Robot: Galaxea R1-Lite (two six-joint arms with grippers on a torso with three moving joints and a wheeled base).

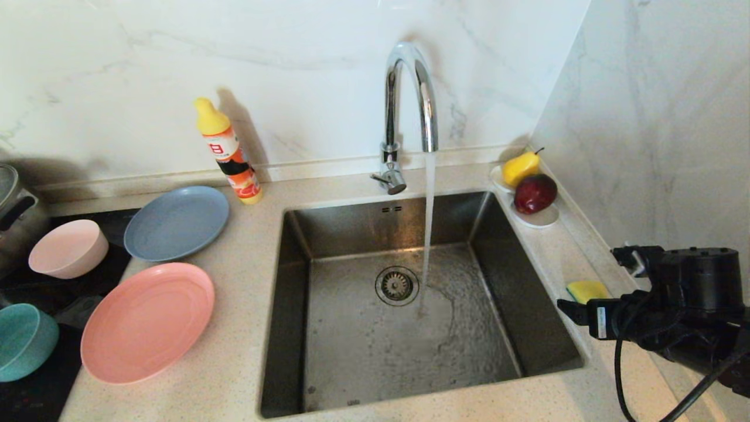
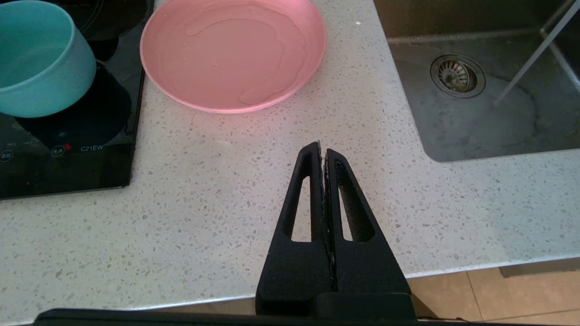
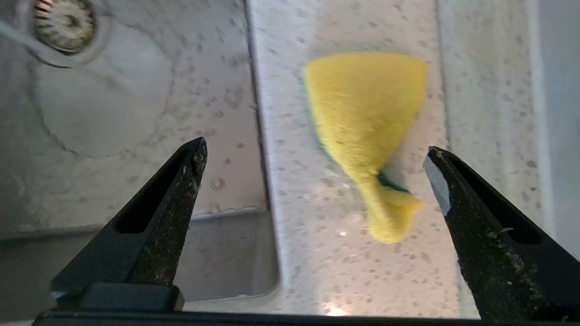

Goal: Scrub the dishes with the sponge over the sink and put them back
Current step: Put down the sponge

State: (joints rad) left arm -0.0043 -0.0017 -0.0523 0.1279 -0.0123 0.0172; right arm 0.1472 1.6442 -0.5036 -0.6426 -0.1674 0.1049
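The yellow sponge [image 1: 587, 290] lies on the counter right of the steel sink [image 1: 515, 281], its green side mostly underneath. My right gripper [image 1: 595, 282] hovers open just above it; in the right wrist view the sponge [image 3: 367, 131] sits between and slightly ahead of the spread fingers of that gripper [image 3: 315, 148], untouched. The dishes rest left of the sink: pale pink bowl [image 1: 69, 248], teal bowl [image 1: 23, 340], blue-grey plate [image 1: 176, 221], salmon plate [image 1: 146, 321]. My left gripper [image 2: 322, 148] is parked shut and empty over the counter's front edge, near the salmon plate [image 2: 233, 52].
Water streams from the chrome faucet [image 1: 410, 99] into the sink beside the drain [image 1: 396, 285]. A dish-soap bottle [image 1: 228, 152] stands at the back. A white fruit dish [image 1: 542, 220] with pear and apple sits behind the sponge. A marble wall closes the right side. Black hob [image 1: 35, 398] at left.
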